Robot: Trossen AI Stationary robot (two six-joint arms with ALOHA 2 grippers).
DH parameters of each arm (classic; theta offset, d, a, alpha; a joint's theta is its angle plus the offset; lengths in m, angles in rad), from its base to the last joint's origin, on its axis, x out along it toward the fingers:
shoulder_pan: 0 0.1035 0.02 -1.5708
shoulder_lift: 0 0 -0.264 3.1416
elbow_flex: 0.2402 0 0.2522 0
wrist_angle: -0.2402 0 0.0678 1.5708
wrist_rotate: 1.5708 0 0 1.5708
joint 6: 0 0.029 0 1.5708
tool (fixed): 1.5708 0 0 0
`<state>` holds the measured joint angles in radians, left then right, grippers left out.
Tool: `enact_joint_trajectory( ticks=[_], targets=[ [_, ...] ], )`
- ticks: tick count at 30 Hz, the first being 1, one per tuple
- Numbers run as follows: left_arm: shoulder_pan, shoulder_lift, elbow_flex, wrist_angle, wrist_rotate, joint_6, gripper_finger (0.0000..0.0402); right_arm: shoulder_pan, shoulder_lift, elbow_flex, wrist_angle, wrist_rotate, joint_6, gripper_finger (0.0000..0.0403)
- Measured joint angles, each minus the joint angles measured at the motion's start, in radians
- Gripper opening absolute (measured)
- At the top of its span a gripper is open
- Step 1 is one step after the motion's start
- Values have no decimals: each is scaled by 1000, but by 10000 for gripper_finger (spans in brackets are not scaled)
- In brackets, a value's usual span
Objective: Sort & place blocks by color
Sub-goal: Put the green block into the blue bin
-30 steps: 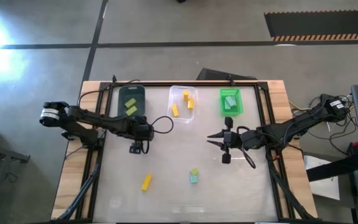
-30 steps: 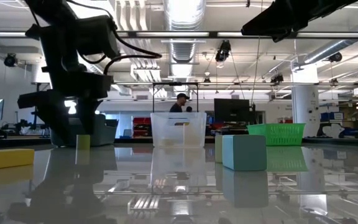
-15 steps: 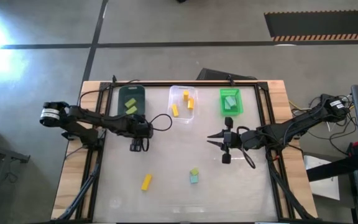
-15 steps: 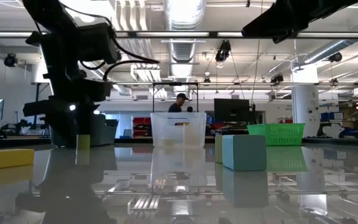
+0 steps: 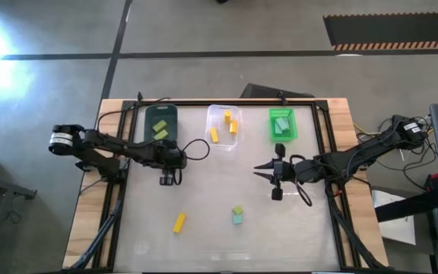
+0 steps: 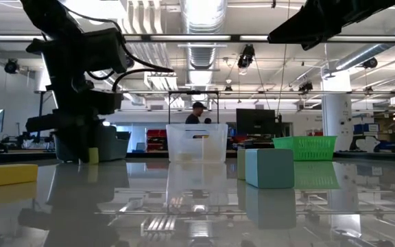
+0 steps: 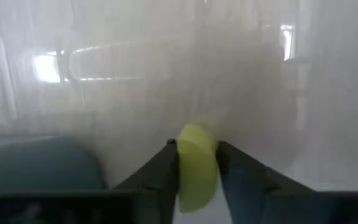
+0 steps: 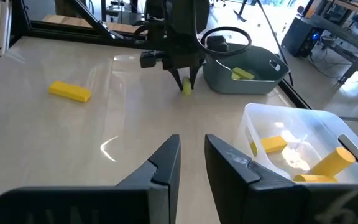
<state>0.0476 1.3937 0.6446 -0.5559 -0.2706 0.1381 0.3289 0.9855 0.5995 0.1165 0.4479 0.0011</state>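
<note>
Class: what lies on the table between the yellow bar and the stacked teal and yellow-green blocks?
Nothing: the high view shows bare tabletop between the yellow bar and the stacked blocks.

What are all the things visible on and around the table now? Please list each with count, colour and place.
Dark teal bin: one, far left, two pale yellow-green blocks inside.
Clear plastic bin: one, middle, three yellow blocks.
Bright green bin: one, right, teal-mint blocks.
Yellow bar: one, near left.
Teal-mint cube: one, near centre, touching a pale yellow-green cube.
Person: one, far behind.
Left gripper: closing on a pale yellow-green block.
Right gripper: mid-table, holding nothing.
</note>
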Motion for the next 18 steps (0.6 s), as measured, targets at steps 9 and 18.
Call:
enact_joint_trajectory(
  ticks=[9, 18],
  targets=[
    [-8, -20, 117, -97, 43, -34, 57, 0, 0, 0, 0, 0, -1, 66],
    [133, -137, 283, -202, -130, -25, 62, 0, 0, 0, 0, -1, -1, 66]
  ],
)
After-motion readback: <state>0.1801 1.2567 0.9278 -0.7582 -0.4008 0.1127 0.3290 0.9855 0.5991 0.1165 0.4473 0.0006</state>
